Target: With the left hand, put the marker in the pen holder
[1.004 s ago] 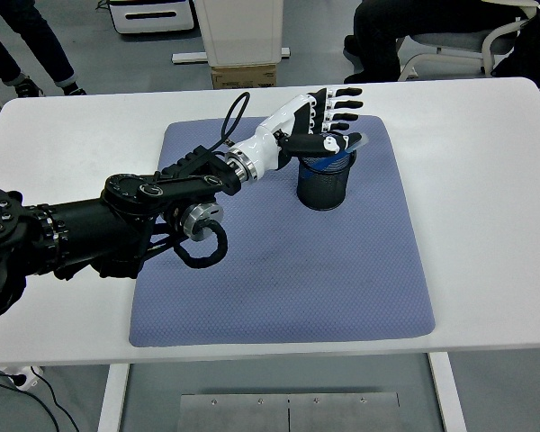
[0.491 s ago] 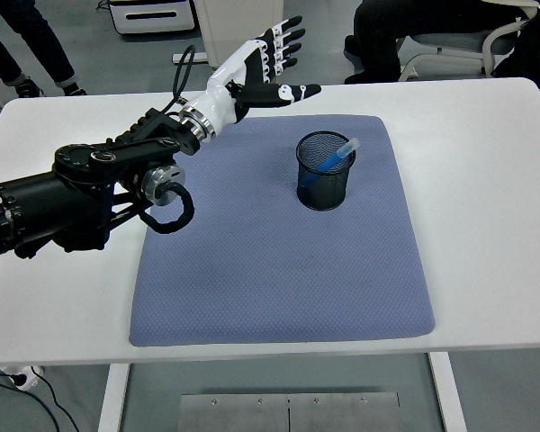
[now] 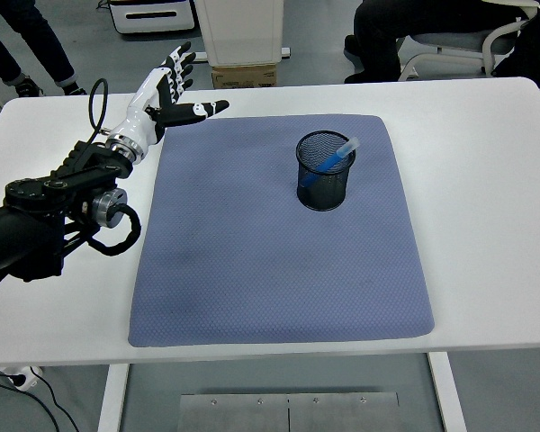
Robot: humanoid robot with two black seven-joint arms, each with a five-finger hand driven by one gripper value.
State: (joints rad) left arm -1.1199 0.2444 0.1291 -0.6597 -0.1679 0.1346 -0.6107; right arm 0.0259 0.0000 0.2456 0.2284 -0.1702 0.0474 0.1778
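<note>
marker point(image 3: 334, 157) leans inside the pen holder point(image 3: 325, 184); left hand point(image 3: 165, 93), fingers spread and empty, should retreat without snagging the mat point(image 3: 252, 261).

Marker point(image 3: 334, 158) in pen holder point(image 3: 325, 173), on mat's point(image 3: 252, 270) far right; left hand point(image 3: 159, 94) far left.
</note>
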